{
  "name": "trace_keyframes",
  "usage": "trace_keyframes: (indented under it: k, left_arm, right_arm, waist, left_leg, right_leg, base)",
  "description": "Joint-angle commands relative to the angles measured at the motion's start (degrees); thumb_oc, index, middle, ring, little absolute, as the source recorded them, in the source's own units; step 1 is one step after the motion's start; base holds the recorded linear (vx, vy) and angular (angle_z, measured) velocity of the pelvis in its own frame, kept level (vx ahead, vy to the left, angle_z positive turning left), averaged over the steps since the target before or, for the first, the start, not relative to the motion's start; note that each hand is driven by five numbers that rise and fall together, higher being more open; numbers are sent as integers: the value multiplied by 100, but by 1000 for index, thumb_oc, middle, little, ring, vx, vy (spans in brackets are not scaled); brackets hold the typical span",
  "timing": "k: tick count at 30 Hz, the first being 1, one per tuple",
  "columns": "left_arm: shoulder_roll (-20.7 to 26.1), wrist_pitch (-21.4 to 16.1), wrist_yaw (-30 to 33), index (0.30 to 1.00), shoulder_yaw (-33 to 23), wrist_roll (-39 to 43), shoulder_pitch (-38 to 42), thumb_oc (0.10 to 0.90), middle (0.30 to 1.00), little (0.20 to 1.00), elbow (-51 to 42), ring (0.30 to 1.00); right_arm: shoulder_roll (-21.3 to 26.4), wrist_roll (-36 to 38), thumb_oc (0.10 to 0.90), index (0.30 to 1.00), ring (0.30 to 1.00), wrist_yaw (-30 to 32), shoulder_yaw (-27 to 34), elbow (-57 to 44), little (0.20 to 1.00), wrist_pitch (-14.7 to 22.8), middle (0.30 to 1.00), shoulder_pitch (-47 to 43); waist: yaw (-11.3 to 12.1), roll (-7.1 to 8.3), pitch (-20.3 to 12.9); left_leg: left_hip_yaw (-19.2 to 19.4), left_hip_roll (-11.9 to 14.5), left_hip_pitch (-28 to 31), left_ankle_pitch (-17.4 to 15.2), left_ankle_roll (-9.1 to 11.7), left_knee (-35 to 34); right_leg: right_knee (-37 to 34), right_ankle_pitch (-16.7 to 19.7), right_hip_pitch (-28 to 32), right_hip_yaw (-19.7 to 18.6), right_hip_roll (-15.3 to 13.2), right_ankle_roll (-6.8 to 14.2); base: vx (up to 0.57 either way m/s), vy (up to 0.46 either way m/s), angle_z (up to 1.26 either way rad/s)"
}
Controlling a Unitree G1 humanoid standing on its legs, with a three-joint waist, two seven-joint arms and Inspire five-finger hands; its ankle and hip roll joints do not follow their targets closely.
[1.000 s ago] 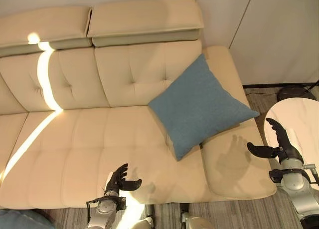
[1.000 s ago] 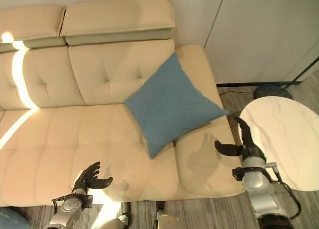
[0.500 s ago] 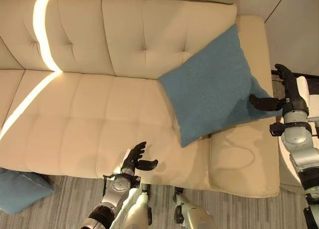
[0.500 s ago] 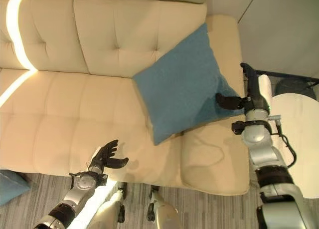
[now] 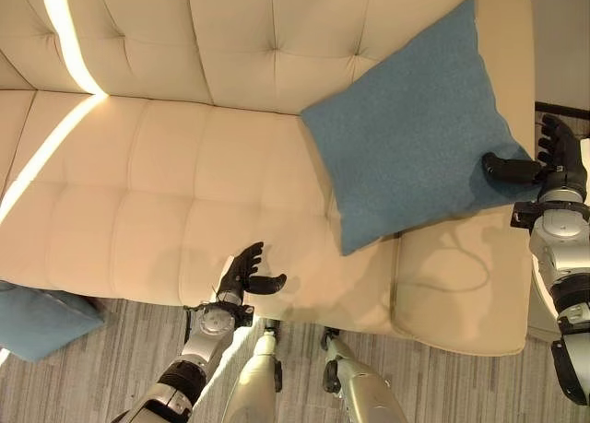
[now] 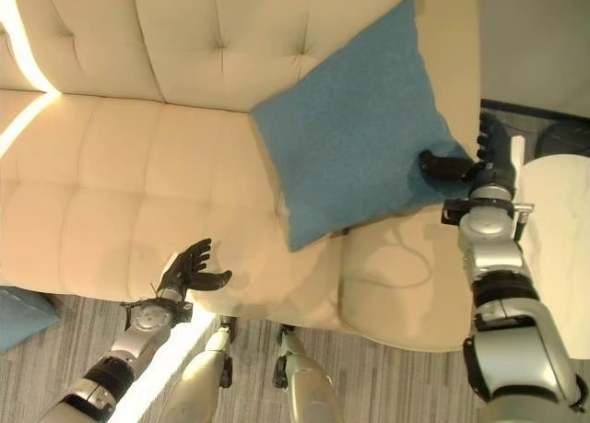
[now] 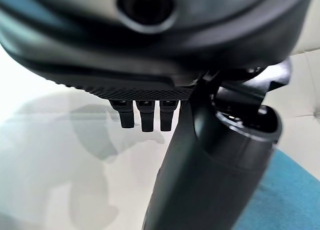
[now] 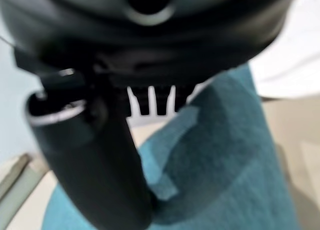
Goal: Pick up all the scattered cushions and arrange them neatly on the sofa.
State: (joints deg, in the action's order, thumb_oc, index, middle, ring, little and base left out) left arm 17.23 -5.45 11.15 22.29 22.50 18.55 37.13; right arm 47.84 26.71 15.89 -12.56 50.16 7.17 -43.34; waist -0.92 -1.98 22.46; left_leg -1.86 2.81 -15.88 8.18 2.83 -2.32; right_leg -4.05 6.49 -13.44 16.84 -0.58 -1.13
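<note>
Right now my right hand sits at the right-hand corner of the square teal-blue fabric cushion, thumb laid against the cushion's edge and the fingers standing up straight behind that corner, spread a little. From my right wrist view the thumb reaches out over the blue cloth and the fingers point straight ahead, not curled round anything. Whether the thumb truly presses the fabric or just meets it, I cannot tell.

That cushion leans tilted, one corner up, against the tufted backrest at the right end of the cream leather sofa, its lower corner resting on the seat just beside the wide padded armrest.

My left hand hangs over the front edge of the seat, well apart from the cushion, fingers loosely spread and the thumb held out to the side, holding nothing. In the left wrist view the fingers show straight above the pale seat.

A second teal-blue cushion lies on the grey striped carpet floor at the sofa's front left, partly past the view's edge. A streak of sunlight crosses the left part of the backrest and seat. A pale round tabletop stands to the right of the armrest.
</note>
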Motion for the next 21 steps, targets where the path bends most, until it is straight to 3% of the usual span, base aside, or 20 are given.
trace_keyframes:
  k: [1, 9, 14, 21]
  left_arm:
    - [-163, -686, 293, 900, -153, 281, 481, 800, 900, 900, -429, 900]
    - [-381, -746, 728, 900, -201, 488, 1308, 800, 900, 900, -317, 900]
    - [-487, -569, 1009, 900, -177, 301, 1899, 800, 900, 900, 431, 900]
    - [-573, -479, 1207, 900, -278, 473, 2368, 800, 900, 900, 1114, 900]
  right_arm:
    - [83, 8, 800, 900, 900, -190, -571, -1152, 900, 448, 900, -169]
    - [-457, -199, 800, 900, 900, -409, -961, -1997, 900, 475, 900, 21]
    - [-870, -225, 800, 900, 900, -447, -1218, -2348, 900, 502, 900, -103]
    - [-1063, -144, 800, 900, 900, -367, -1379, -2769, 900, 592, 900, -249]
  waist:
    - [-6, 461, -426]
    - [-170, 446, -365]
    - [-351, 453, -267]
    - [-547, 499, -138]
  left_leg:
    - [422, 270, 129, -1065, 331, 591]
    - [514, 273, 147, -1059, 325, 536]
    - [630, 296, 83, -1088, 306, 585]
    - [740, 321, -112, -1107, 299, 680]
  right_leg:
    - [289, -559, -257, -809, -401, 430]
    - [351, -538, -405, -942, -397, 436]
    - [494, -514, -632, -1090, -398, 444]
    - [729, -492, -1006, -1210, -390, 449]
  base:
    - [29, -44, -7]
    - [5, -17, -11]
    - [-24, 9, -21]
    - [-16, 11, -23]
